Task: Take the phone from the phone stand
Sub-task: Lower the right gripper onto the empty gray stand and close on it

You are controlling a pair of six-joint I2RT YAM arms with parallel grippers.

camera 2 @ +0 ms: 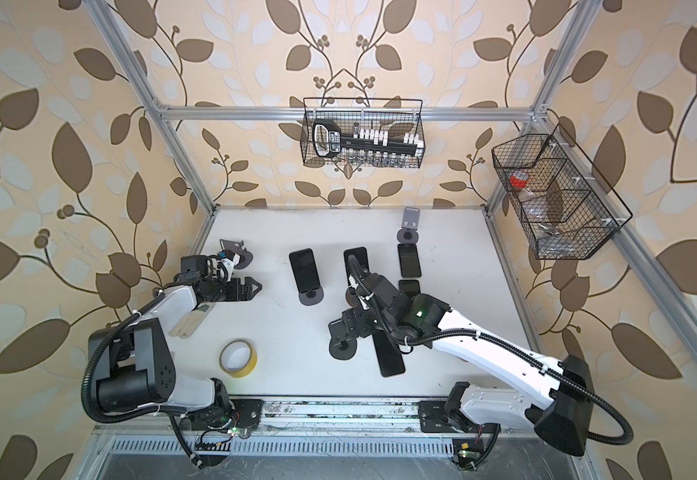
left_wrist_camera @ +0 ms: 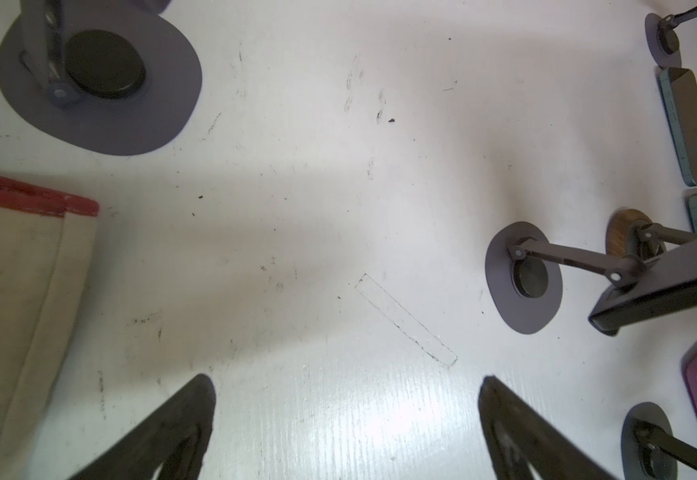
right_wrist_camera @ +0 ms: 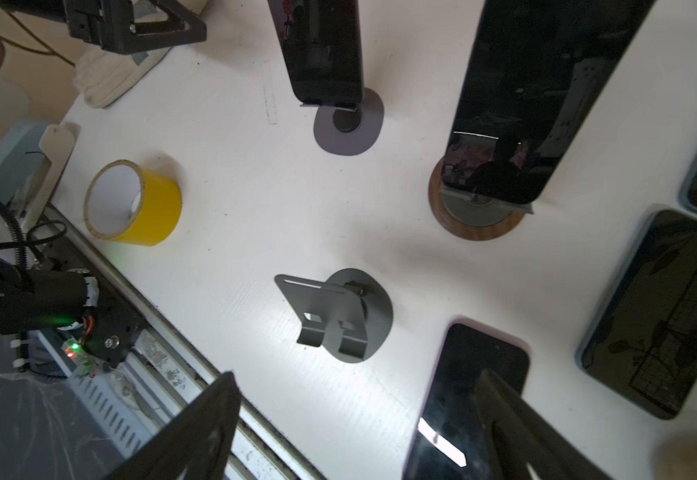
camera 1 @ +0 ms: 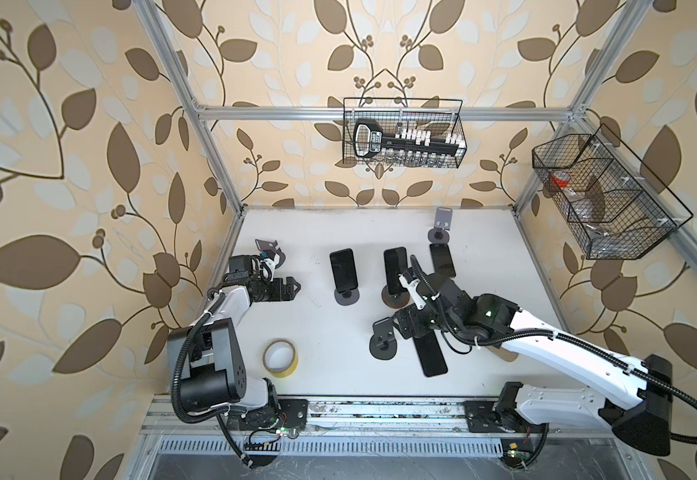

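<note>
Jaws stand spread and empty on both arms. Right gripper (right_wrist_camera: 359,376) hovers over a flat phone (camera 1: 432,353) beside an empty stand (camera 1: 382,338); left gripper (left_wrist_camera: 346,379) waits at nine o'clock. Likely next is the propped phone (camera 1: 394,264) on its wooden-based stand (right_wrist_camera: 477,226), at twelve o'clock: pinch its edges and lift clear. Scuffed white table (camera 1: 330,332), leaf-papered walls (camera 1: 68,166).

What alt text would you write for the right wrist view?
An empty grey metal phone stand sits beside a flat-lying black phone, seen past open jaws. Two more dark phones lean on stands beyond, with a yellow tape roll.
</note>
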